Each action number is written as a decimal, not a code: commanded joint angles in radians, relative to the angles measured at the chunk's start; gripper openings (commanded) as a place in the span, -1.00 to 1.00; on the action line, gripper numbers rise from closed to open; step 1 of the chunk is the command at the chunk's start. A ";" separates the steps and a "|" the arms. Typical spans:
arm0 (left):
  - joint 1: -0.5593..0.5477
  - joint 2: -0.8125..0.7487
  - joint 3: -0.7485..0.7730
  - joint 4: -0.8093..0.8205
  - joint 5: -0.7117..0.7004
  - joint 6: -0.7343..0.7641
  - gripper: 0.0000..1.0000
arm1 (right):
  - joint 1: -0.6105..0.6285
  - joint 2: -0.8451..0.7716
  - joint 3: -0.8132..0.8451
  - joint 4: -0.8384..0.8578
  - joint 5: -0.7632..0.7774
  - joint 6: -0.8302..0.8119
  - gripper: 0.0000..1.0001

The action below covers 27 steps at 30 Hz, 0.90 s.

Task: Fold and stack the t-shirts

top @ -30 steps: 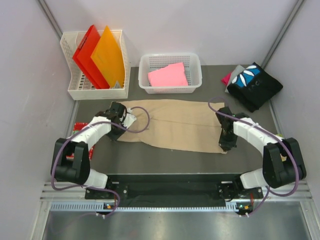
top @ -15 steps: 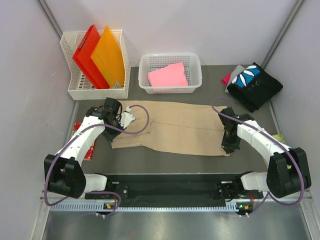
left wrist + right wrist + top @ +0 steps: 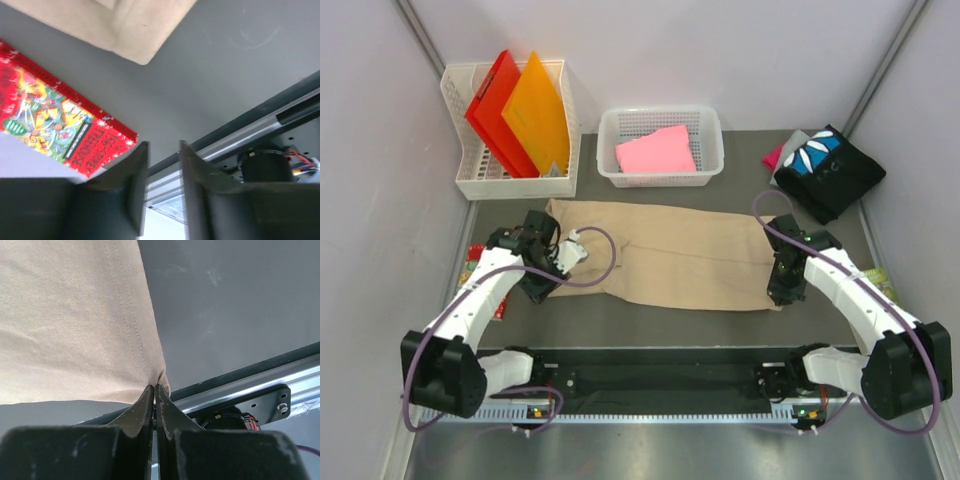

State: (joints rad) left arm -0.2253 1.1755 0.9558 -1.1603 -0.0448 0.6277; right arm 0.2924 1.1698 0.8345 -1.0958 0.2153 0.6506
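A tan t-shirt lies spread flat across the middle of the table. My right gripper is shut on its near right corner, and the hem bunches between the fingertips. My left gripper stands open just off the shirt's near left corner, with nothing between its fingers. A folded pink t-shirt lies in the white mesh basket. At the far right a black t-shirt with blue-and-white print rests on grey and magenta ones.
A white rack at the far left holds a red folder and an orange folder. A red printed book lies at the table's left edge beside my left arm. A metal rail runs along the near edge.
My left gripper has opened, let go of the tan t-shirt's left corner and drawn back toward the near side. The right gripper kept its hold and shifted a little right, pulling the shirt flatter.
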 commanded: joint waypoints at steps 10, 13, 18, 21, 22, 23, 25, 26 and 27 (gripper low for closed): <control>0.012 0.191 -0.152 0.310 -0.038 -0.066 -0.04 | 0.001 0.004 0.002 0.019 0.002 0.017 -1.00; 0.029 0.248 -0.143 0.362 -0.023 -0.080 -0.06 | 0.001 0.005 0.008 0.017 0.002 0.015 -1.00; 0.058 0.338 -0.101 0.395 0.016 -0.100 -0.10 | 0.002 0.021 0.021 0.017 0.004 0.015 -1.00; 0.076 0.374 -0.088 0.405 0.028 -0.102 -0.21 | 0.001 0.028 0.032 0.016 0.006 0.012 -1.00; 0.081 0.380 -0.085 0.412 0.028 -0.102 -0.23 | 0.001 0.027 0.037 0.014 0.004 0.011 -1.00; 0.084 0.389 -0.080 0.418 0.028 -0.102 -0.24 | 0.001 0.028 0.038 0.017 0.006 0.011 -1.00; 0.098 0.397 -0.074 0.432 0.029 -0.100 -0.27 | 0.001 0.031 0.037 0.017 0.002 0.009 -1.00; 0.101 0.404 -0.063 0.433 0.031 -0.100 -0.31 | 0.002 0.033 0.035 0.019 0.004 0.009 -1.00; 0.106 0.409 -0.058 0.432 0.037 -0.099 -0.37 | 0.001 0.034 0.032 0.020 0.001 0.007 -1.00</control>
State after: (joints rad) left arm -0.1421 1.5620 0.8513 -0.8146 -0.0208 0.5297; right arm 0.2924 1.2007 0.8326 -1.0843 0.2138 0.6575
